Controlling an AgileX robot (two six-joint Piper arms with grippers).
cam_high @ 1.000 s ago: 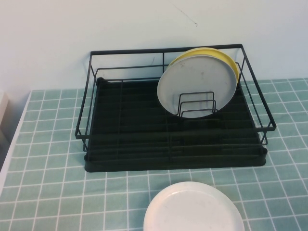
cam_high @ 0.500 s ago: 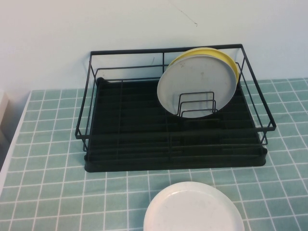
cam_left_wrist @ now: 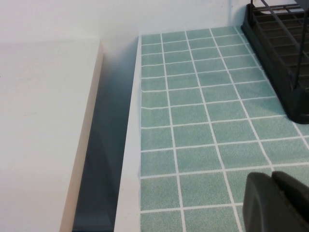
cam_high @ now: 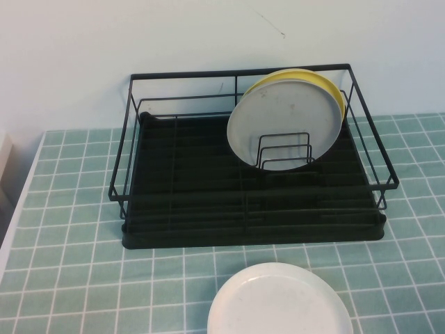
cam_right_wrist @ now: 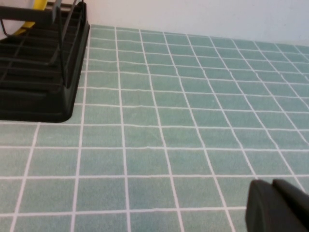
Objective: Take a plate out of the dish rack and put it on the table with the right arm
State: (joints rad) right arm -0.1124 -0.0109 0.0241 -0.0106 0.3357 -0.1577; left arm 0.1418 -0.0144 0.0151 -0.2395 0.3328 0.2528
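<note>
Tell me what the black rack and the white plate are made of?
The black wire-frame dish rack looks like coated metal wire: thin, rigid bars. The round cream-white plate on the mint-green tiled table looks like glazed ceramic or glossy plastic: smooth and shiny.

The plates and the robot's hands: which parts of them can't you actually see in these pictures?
- White plate on the table: near part cut off by the high view's bottom edge.
- Yellow plate in the dish rack: mostly hidden behind the grey plate.
- Left gripper and right gripper: absent from the high view; each wrist view's corner shows only a dark tip, the right gripper's shut, over bare tiles.
</note>
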